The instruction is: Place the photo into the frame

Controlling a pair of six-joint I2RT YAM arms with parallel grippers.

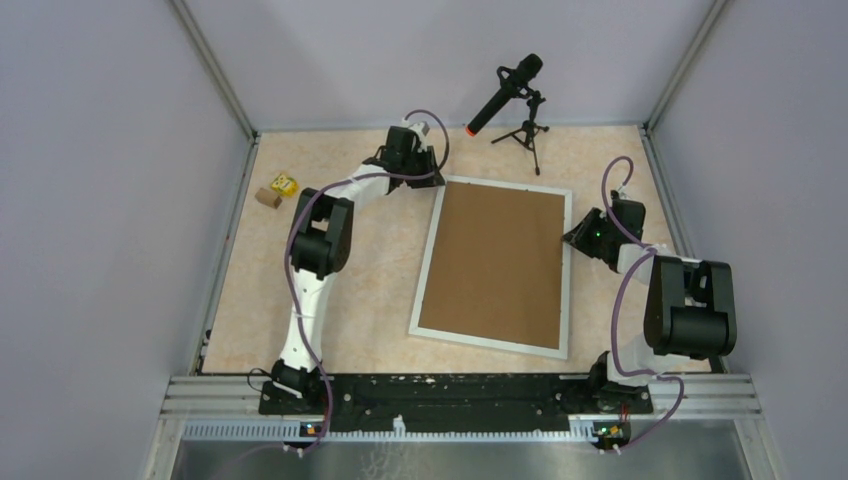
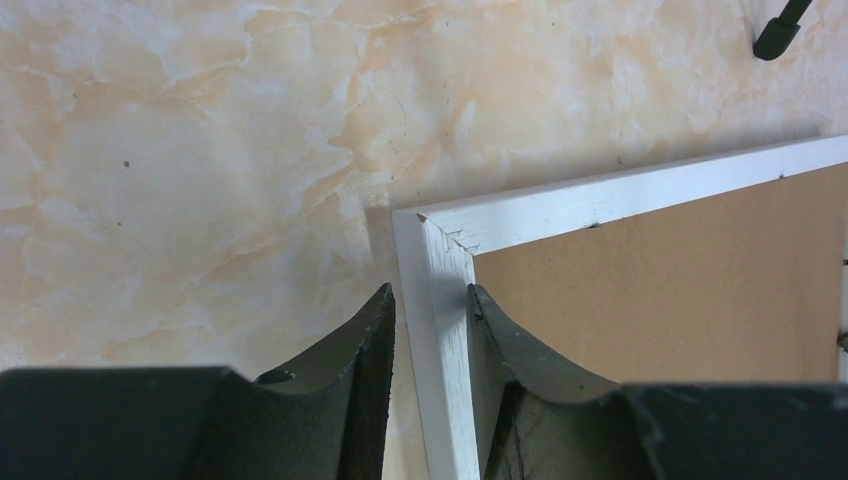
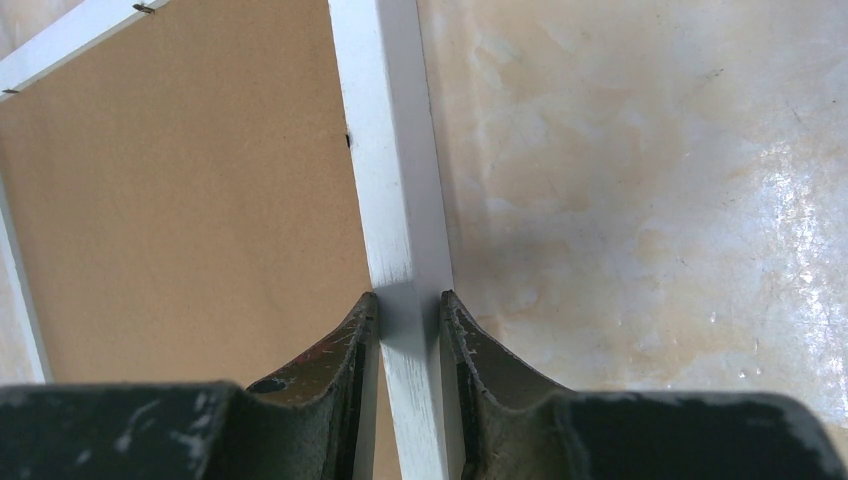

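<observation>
Now two tools — left tool [image 2: 430, 330], right tool [image 3: 408, 325] — straddle one frame [image 1: 428, 255].

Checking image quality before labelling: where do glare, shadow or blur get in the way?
Top external: even light, sharp, frame clearly outlined. Left wrist: the left gripper fingers are soft-focus, a thin shadow along the frame's far edge. Right wrist: glare on the table at right, a shadow on the moulding at the right gripper.

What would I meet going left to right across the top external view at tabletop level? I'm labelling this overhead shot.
Small yellow and brown objects → left end effector at the frame's far left corner → brown backing board → right end effector on the frame's right rail.
</observation>
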